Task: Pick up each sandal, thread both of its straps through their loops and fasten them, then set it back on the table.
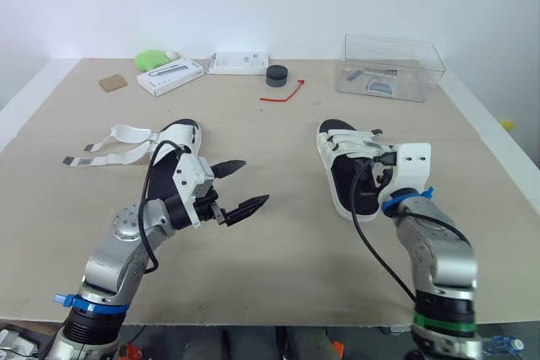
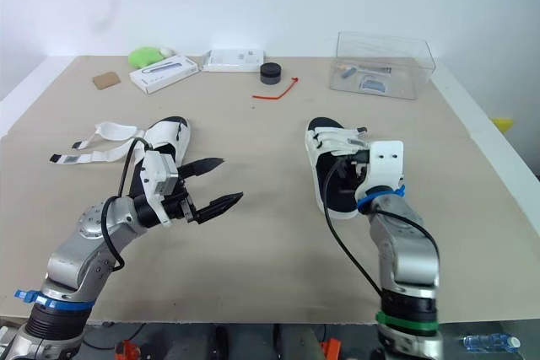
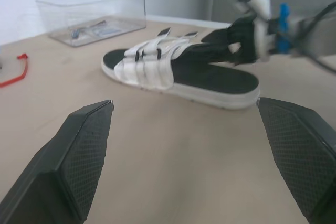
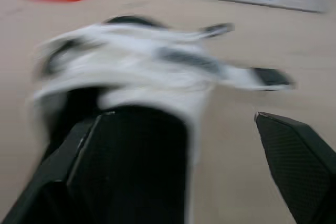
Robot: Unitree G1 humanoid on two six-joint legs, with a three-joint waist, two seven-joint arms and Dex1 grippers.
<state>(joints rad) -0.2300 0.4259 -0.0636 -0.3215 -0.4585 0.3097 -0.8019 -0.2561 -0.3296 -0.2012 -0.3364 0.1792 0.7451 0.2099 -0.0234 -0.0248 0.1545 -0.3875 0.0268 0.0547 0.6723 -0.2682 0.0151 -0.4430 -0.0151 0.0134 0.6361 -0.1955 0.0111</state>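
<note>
Table [image 1: 287,250]: both sandals lie mid-table, well apart.
Left sandal [image 1: 181,142]: on my left; its loose straps [image 1: 110,147] trail leftward, flat on the table.
Right sandal [image 1: 344,145]: on my right, strapped end toward the far edge.
My left gripper [image 1: 256,180]: above the table between the sandals, nearer the left sandal.
My right gripper [image 4: 181,116]: over the right sandal's near end.
Far edge, left to right: card [image 1: 112,83], two flat boxes [image 1: 170,76], round tin [image 1: 277,75], clear box [image 1: 391,67].
Thin tie [image 1: 283,94]: just before the round tin.

Smooth matt wood-look tabletop [image 1: 287,246], sandal [image 3: 149,66] with white cloth-like straps over a matt black footbed, clear glossy plastic box [image 1: 391,67] — left gripper [image 1: 256,180] fingers [image 3: 79,161] black, cross-hatched, rough.
</note>
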